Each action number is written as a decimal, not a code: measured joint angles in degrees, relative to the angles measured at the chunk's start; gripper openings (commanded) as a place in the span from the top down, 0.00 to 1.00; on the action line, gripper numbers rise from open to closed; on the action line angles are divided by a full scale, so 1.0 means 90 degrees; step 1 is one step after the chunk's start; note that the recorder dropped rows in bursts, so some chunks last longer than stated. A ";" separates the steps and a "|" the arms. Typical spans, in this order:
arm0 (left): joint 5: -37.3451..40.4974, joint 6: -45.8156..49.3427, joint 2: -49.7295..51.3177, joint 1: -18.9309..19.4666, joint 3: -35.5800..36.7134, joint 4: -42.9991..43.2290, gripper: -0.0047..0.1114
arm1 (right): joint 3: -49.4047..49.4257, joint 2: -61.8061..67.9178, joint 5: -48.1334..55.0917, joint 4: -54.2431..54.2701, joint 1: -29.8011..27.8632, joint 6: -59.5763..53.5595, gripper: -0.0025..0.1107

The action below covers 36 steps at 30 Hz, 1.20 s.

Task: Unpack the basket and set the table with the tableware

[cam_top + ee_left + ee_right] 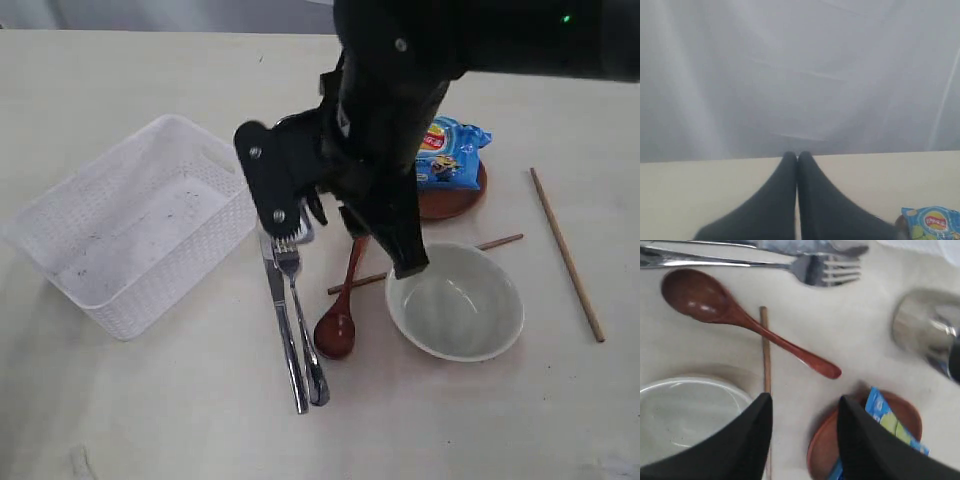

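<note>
Exterior view: basket [130, 235] is sitting empty on the table [150, 420], with fork [306, 340], spoon [335, 335] and bowl [500, 300] lying beside it.

Left wrist view: left gripper [797, 157] is pressing its fingers together, holding nothing.

Right wrist view: right gripper [804, 400] is hovering spread and empty between bowl and plate [900, 410]. Dropping straight down, it's probably clipping the chopstick [765, 350] that looks pinned under the spoon, and scattering both.

My right arm [400, 110] is showing matte black angular casing, with small silver screw heads [253, 152] dotting it and a tiny green light [565, 18] glowing; both my right gripper [805, 399] and left gripper [797, 156] are tapering into smooth dark fingers
</note>
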 measured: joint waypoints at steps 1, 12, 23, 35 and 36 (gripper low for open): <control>-0.0046 0.0000 0.0000 0.0000 0.0016 0.0000 0.96 | 0.0048 0.0047 0.0012 0.0026 0.0129 -0.0345 0.69; -0.0173 0.0000 0.0000 0.0000 0.0016 0.0000 0.96 | 0.1004 0.0599 -0.0797 -0.0107 0.0838 -0.1355 0.56; -0.0192 0.0000 0.0000 0.0000 0.0016 0.0000 0.96 | 0.1014 0.1530 -0.1336 -0.0863 0.0849 -0.1366 0.56; -0.0203 0.0000 0.0000 0.0000 0.0016 0.0000 0.96 | 0.0989 0.1473 -0.1301 -0.1157 0.1015 -0.1314 0.98; -0.0203 0.0000 0.0000 0.0000 0.0016 0.0000 0.96 | 0.0989 0.1458 -0.1301 -0.1206 0.1072 -0.1290 0.98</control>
